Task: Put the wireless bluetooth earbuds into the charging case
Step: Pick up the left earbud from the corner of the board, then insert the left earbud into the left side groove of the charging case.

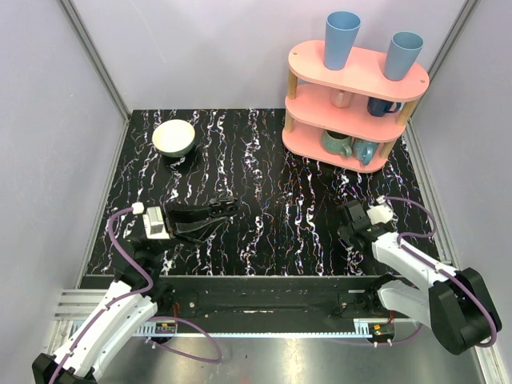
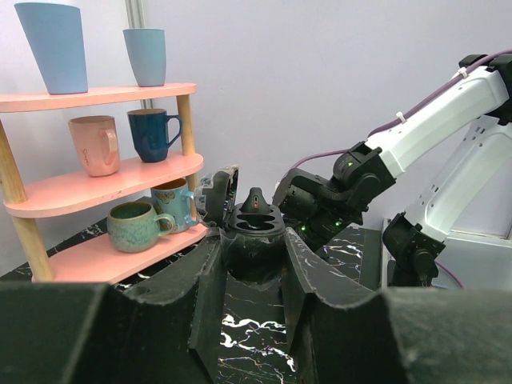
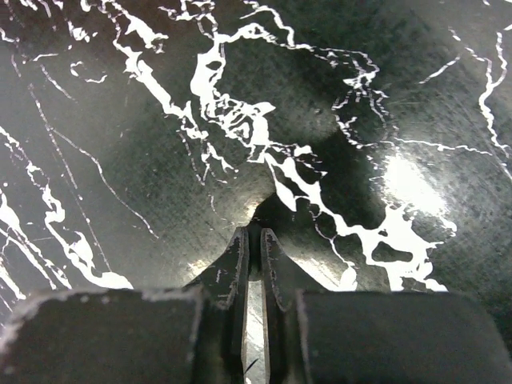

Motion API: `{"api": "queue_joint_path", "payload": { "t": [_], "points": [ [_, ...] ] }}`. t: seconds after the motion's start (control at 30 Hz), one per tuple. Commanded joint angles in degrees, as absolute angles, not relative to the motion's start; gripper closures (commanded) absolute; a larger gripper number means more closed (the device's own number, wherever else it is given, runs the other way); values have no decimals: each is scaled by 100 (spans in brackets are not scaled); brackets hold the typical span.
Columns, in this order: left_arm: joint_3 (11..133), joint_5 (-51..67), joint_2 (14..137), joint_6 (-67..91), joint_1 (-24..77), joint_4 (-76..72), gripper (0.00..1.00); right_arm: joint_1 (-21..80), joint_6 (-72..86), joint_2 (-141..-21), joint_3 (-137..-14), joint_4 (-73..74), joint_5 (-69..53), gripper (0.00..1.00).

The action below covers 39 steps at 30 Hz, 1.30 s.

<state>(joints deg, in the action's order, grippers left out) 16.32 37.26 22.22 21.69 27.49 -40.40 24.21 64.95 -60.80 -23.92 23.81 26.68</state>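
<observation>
Bare desk [image 1: 272, 160] lies between the arms; left fingers [image 2: 200, 296] pinch the open charging case [image 2: 254, 228], right fingers [image 3: 232, 280] pressed together.

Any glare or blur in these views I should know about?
Right wrist: glare patch on the table right of the shut right fingers, whose bases are blurred. Left wrist: dark case blends into the black left fingers; shelf sharp. Top external: evenly lit and sharp, but the white veins could mask small pale pieces.
</observation>
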Motion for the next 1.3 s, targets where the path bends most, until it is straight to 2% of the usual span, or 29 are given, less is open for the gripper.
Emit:
{"api": "queue_joint_path", "payload": {
  "t": [0.0, 0.1, 0.3, 0.5, 0.6, 0.63, 0.73, 1.1, 1.27],
  "points": [
    [1740, 3691, 2162, 2180, 2751, -4271, 100, 2382, 5882, -6161, -2776, 2066, 2567, 100],
    [1758, 3700, 2171, 2162, 2751, -4237, 100, 2382, 5146, -6117, -3031, 1794, 2190, 100],
    [1810, 3718, 2162, 2118, 2751, -4131, 100, 2382, 3204, -5766, -3611, 968, 696, 100],
    [1872, 3744, 2145, 2083, 2751, -4008, 100, 2382, 1568, -5458, -4410, 747, -1412, 100],
    [1933, 3762, 2180, 2057, 2751, -3833, 100, 2382, 979, -5423, -4772, 642, -2931, 100],
    [1942, 3779, 2214, 2057, 2751, -3832, 100, 2382, 906, -5423, -4851, 546, -3553, 100],
    [1986, 3841, 2241, 2074, 2751, -3823, 100, 2391, 624, -5440, -5202, 414, -4287, 100],
    [2127, 4148, 2522, 2100, 2751, -3709, 100, 2382, 158, -5537, -5923, -325, -6193, 100],
    [2144, 4385, 2742, 2250, 2751, -3937, 100, 2399, 404, -5765, -6319, -606, -6626, 100]
  ]
}}
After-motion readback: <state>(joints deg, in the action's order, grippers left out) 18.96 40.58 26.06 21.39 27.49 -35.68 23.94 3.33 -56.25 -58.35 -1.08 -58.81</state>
